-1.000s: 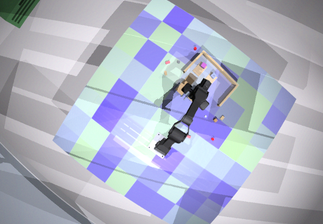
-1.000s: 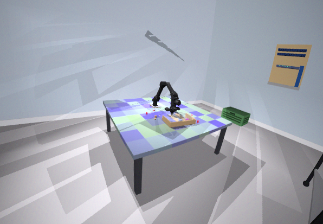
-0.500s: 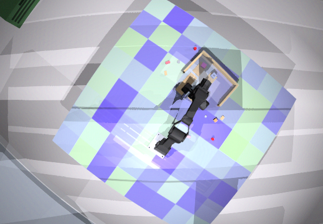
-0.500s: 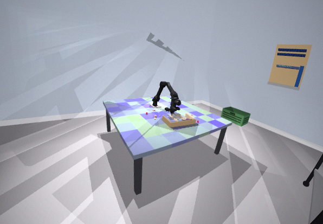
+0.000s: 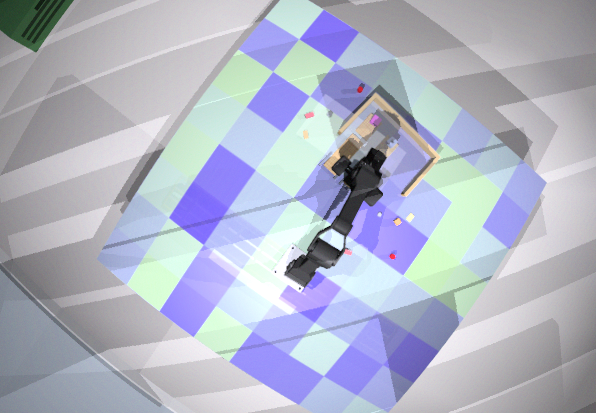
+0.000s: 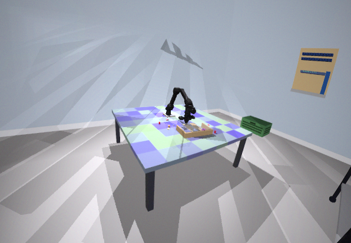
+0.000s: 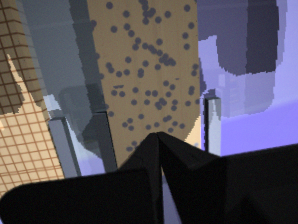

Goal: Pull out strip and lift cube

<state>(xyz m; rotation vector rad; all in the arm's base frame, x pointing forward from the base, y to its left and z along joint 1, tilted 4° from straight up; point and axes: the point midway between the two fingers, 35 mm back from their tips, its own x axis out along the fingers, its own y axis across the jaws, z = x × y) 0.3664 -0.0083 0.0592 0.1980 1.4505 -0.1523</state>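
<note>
From the top, the black arm's gripper [image 5: 361,161] sits over the near edge of the tan three-walled wooden frame [image 5: 431,151], reaching toward one o'clock from its base; a small magenta cube [image 5: 375,119], possibly the labelled one, lies deeper in the frame at one o'clock of the gripper, not lifted. From the exterior view, the arm bends down at the frame's far side on the chequered table [image 6: 147,148]; a tan wall poster [image 6: 315,71] carries blue bars but no readable writing. At the wrist, the jaws are fully shut with nothing visibly between them, their tips pressed at the end of a tan strip with dark dots [image 7: 150,75]. The pull looks barely begun; the pickup remains.
</note>
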